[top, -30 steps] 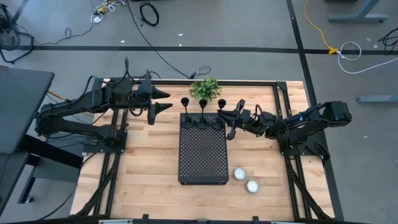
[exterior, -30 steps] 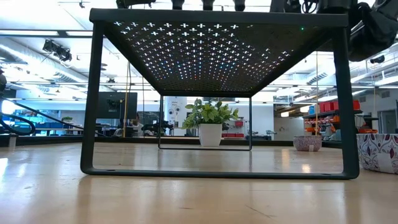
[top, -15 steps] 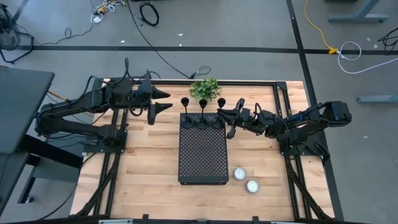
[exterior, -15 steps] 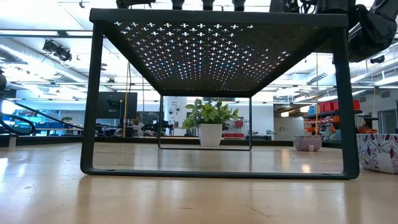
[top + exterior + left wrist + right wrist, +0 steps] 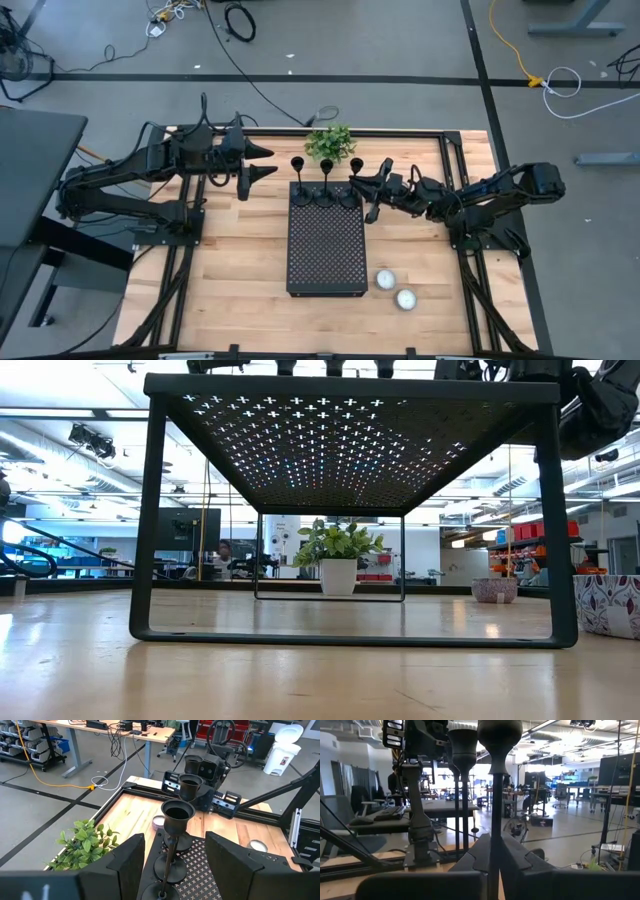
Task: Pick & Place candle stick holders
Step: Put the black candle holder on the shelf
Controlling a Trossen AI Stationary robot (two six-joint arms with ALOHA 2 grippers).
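Three black candle stick holders (image 5: 324,185) stand upright in a row, their round bases on the far end of the black perforated tray (image 5: 325,250). My right gripper (image 5: 358,190) reaches in from the table's right and is shut on the rightmost holder (image 5: 350,185). My left gripper (image 5: 272,161) is open and empty, level, just left of the row. In the left wrist view its fingers (image 5: 125,862) frame the nearest holder (image 5: 176,815) from a distance. The low view shows the bases (image 5: 335,366) on top of the raised tray. My right gripper pinches the thin stem (image 5: 494,820) of the rightmost holder between its two fingers (image 5: 477,852), below the cup top. The fingers come level from the table's right and lie across the stem. The holder is upright, its base (image 5: 347,198) on the tray's far end.
A small potted plant (image 5: 330,142) stands just behind the holders at the table's far edge. Two white tealights (image 5: 395,288) lie on the wood right of the tray's near end. There is bare wood left and right of the tray.
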